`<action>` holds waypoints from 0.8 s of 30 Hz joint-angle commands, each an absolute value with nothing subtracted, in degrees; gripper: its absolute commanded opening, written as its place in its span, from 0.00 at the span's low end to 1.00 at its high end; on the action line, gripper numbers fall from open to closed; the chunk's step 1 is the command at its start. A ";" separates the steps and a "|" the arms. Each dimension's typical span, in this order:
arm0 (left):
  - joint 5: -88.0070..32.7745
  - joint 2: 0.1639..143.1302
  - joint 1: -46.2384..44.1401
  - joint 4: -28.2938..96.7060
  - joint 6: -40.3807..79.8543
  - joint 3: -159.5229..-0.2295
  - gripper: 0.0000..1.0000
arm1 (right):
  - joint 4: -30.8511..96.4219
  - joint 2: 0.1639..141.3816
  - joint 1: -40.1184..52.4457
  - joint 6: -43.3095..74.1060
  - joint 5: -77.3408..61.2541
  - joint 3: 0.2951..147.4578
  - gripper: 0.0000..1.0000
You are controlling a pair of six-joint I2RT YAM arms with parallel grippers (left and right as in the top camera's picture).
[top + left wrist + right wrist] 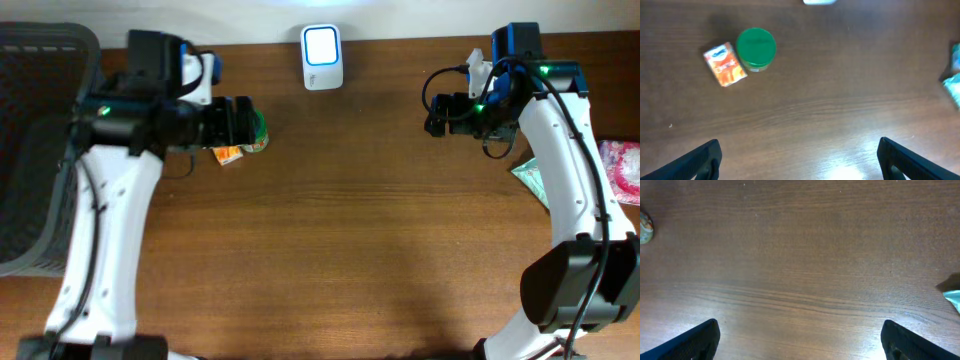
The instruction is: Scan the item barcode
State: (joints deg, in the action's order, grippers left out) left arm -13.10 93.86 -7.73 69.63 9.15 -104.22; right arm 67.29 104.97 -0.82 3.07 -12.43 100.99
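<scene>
A brown wood-grain counter (340, 230) filled nearly every view, its surface glossy where light struck it near the front; of the room only a pale strip showed beyond the far edge. One dark mesh basket (30, 150) sat at the counter's left end, partly out of frame. Two white arms reached in from the near side, the left arm (110, 230) next to the basket and the right arm (570, 190) towards the right end. The left fingers (700, 162) stood spread wide with only bare wood between them, holding nothing; the right fingers (697, 340) were likewise spread wide and empty above bare counter. One white scanner (322, 57) with a lit blue-white face stood at the far edge, about midway between the arms. Three packets lay about: a pink one (622, 170) at the right edge, a teal one (530, 178) partly under the right arm, and a small orange one (725, 64) at the left. One jar (756, 47) with a green lid stood upright just beside the orange packet, both resting on the counter near the left fingers and well left of the scanner, neither one gripped.
</scene>
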 commanded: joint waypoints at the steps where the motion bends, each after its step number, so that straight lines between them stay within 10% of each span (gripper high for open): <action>1: -11.64 103.74 -7.62 69.43 2.61 -107.92 0.92 | 67.18 105.27 -0.82 3.42 -11.51 100.77 0.99; 19: 9.91 132.27 -13.47 52.01 -1.76 -113.03 1.00 | 67.18 105.27 -0.82 3.44 -11.51 100.77 0.99; 24: 3.16 132.33 -13.50 54.08 -1.76 -112.60 0.70 | 67.18 105.27 -0.82 3.42 -11.51 100.77 0.99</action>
